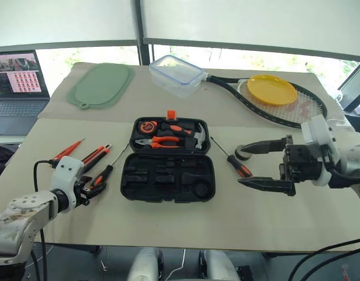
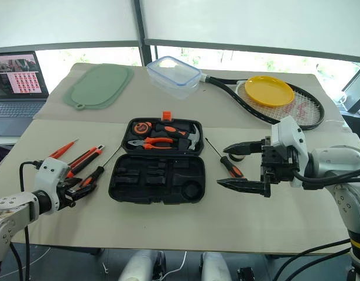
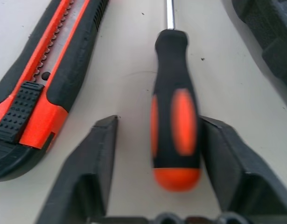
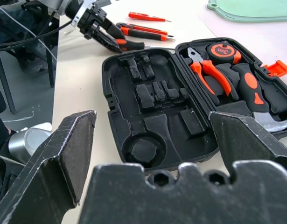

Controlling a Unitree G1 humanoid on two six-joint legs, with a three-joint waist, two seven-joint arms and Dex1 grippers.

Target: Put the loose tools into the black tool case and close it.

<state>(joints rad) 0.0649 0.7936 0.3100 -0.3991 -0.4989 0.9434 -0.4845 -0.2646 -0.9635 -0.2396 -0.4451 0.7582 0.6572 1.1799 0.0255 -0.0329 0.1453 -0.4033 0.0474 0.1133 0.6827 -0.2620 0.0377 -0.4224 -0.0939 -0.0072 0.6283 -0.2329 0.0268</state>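
On the far left of the pale, matte worktop (image 1: 168,222) an open laptop (image 1: 19,88) stands beside a flat sage-green cutting mat (image 1: 100,85) with rounded corners. Nearer the robot lie the loose tools: a slim red screwdriver (image 1: 67,150), then an orange-and-black utility knife (image 1: 96,154) whose ribbed slider and toothed track show in the left wrist view.

Just beside the knife lies a screwdriver with a black handle and orange inlays (image 3: 175,126), its bright steel shaft pointing away toward the case. The left tool (image 3: 157,140) straddles this smooth, rounded handle with its two black fingers partly spread; one finger (image 3: 227,158) stands against the handle's side while the other sits apart from it, so the grip is not complete.

In the middle rests the black plastic hinged tool case (image 1: 168,175), lying open. Its near half has empty moulded recesses, including a round one; its far half holds orange-handled pliers (image 1: 159,141), a tape measure (image 1: 148,126) and a hammer (image 1: 194,133), with a small orange latch (image 1: 171,115) at the far edge.

Behind it sits a clear plastic food container (image 1: 176,75). To the right of the case lies a second black-and-orange screwdriver (image 1: 237,165). The right tool (image 1: 259,165) hovers near it above the worktop, its black fingers spread wide and holding nothing. Beyond lies a strung racket (image 1: 297,108) bearing a glossy yellow plate (image 1: 271,89).
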